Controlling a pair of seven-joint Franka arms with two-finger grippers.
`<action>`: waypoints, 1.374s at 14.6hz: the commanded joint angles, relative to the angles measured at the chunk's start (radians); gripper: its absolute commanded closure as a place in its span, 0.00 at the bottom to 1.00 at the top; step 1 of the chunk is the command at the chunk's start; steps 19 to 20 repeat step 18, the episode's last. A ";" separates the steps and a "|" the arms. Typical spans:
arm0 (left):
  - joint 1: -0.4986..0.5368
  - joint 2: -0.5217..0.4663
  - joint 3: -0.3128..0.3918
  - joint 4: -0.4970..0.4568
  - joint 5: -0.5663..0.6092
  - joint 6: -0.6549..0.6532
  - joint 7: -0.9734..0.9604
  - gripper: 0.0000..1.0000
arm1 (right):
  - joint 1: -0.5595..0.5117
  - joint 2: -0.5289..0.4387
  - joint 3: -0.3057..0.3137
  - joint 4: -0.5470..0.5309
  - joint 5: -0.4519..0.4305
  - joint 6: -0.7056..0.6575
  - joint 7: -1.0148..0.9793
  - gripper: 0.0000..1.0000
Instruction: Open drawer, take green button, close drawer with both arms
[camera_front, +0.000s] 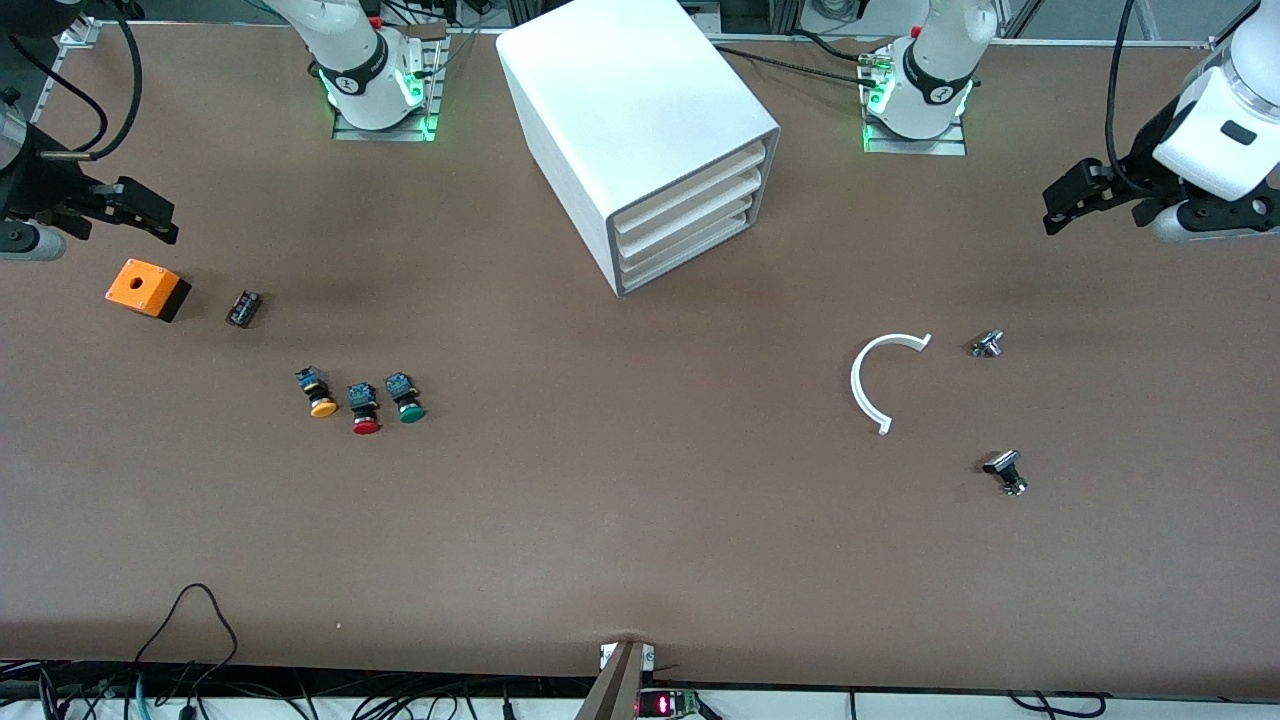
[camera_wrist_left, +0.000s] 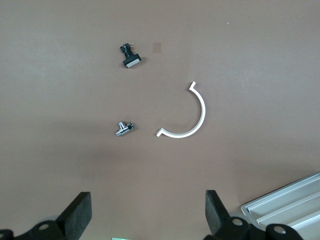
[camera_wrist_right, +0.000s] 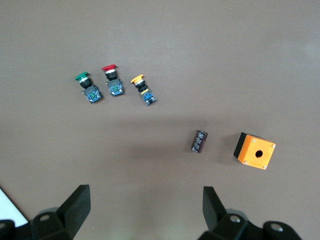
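The white cabinet (camera_front: 620, 110) stands at the middle of the table between the two bases. Its lowest drawer (camera_front: 690, 255) is shut, like the two above it. The green-capped button (camera_front: 407, 398) lies on the table in a row with a red-capped (camera_front: 363, 408) and a yellow-capped one (camera_front: 318, 392), toward the right arm's end. It also shows in the right wrist view (camera_wrist_right: 86, 85). My right gripper (camera_front: 160, 218) (camera_wrist_right: 147, 205) is open and empty over the table beside the orange box. My left gripper (camera_front: 1062, 200) (camera_wrist_left: 148, 210) is open and empty over the left arm's end.
An orange box (camera_front: 147, 288) and a small dark part (camera_front: 243, 308) lie near the buttons. A white curved strip (camera_front: 875, 380) and two small metal parts (camera_front: 987, 344) (camera_front: 1006, 470) lie toward the left arm's end. Cables hang at the front edge.
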 joint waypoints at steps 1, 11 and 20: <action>-0.011 0.016 0.006 -0.023 0.024 -0.005 0.011 0.00 | 0.004 0.008 0.003 0.045 0.010 -0.013 0.012 0.01; -0.011 0.034 0.005 -0.002 -0.010 -0.005 0.010 0.00 | 0.022 0.018 0.006 0.068 0.008 -0.017 0.009 0.01; -0.007 0.034 0.006 -0.001 -0.024 -0.003 0.011 0.00 | 0.027 0.018 0.006 0.069 0.008 -0.018 0.009 0.01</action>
